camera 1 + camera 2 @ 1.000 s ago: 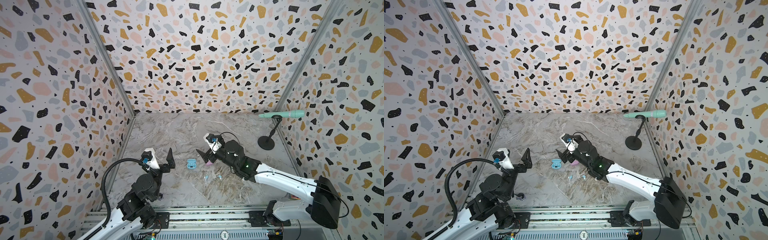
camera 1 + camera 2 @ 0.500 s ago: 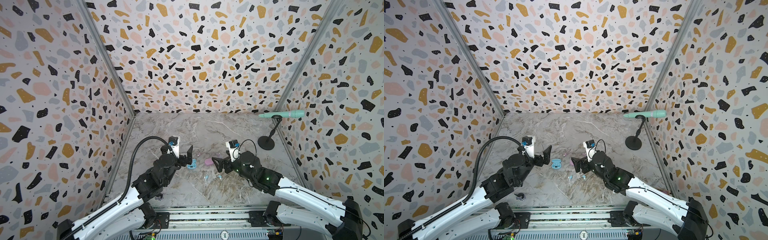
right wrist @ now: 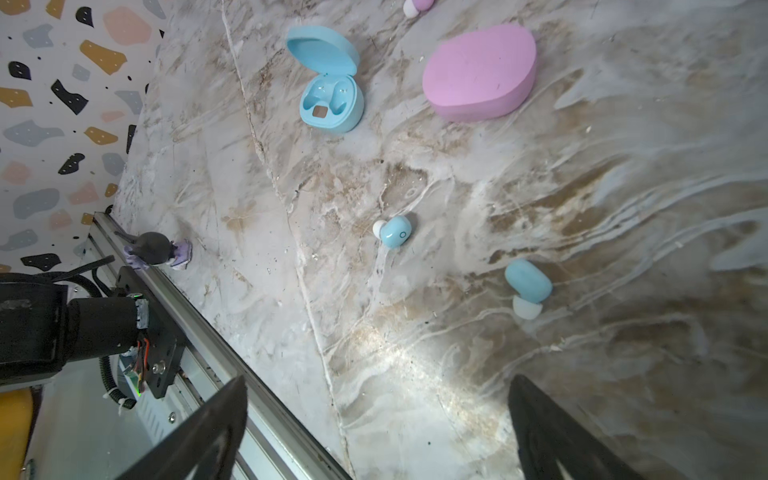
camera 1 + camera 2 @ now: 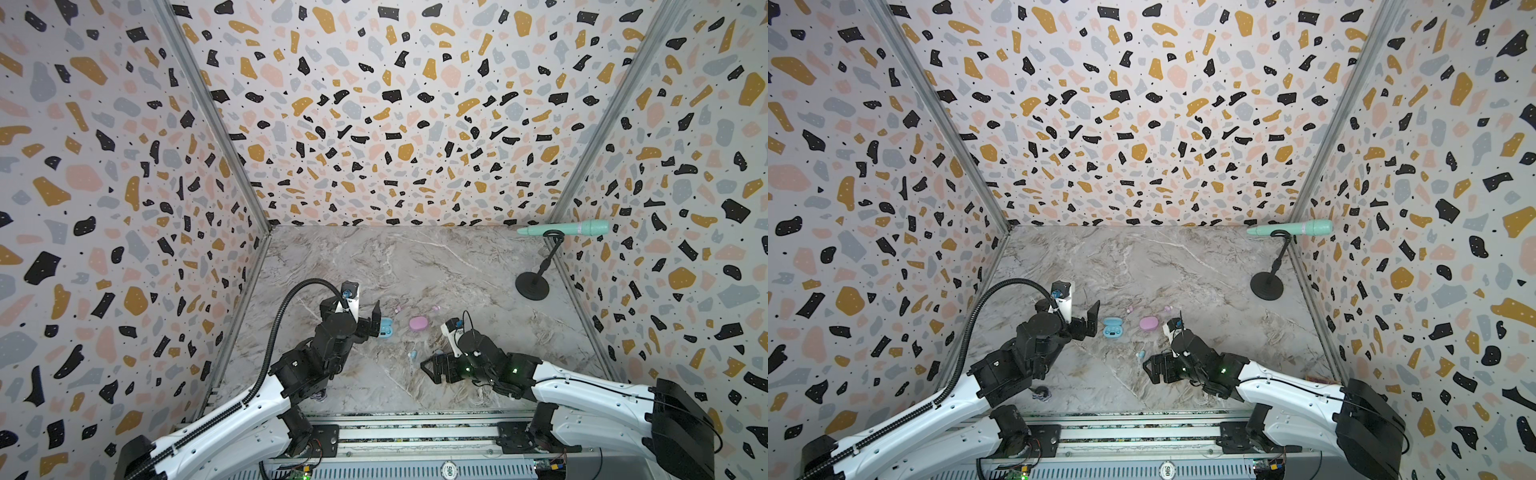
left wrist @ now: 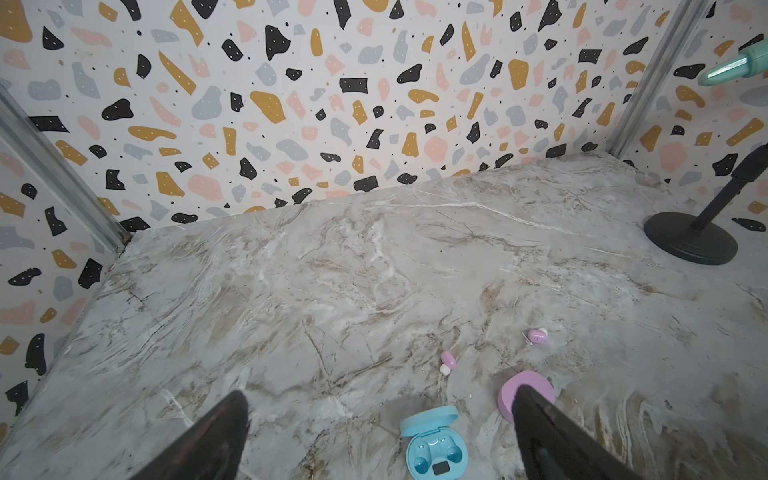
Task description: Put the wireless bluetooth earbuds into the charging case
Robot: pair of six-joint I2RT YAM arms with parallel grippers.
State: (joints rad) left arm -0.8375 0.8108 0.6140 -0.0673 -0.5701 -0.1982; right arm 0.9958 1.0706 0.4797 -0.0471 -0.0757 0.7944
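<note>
Right hand [image 3: 378, 381] has drawn back, left hand [image 5: 380, 395] advanced, both agape, empty; two cases [image 3: 330, 95] [image 3: 480, 72], four earbuds [image 3: 395, 232] [image 3: 528, 282] [image 5: 448, 359] [image 5: 537, 336].

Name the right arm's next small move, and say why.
Probably ease the open, empty right pincer down over the blue earbud lying ahead of its gap. The blue case stands open with both sockets empty, while this one and the second blue earbud lie loose on the marble table.
</note>
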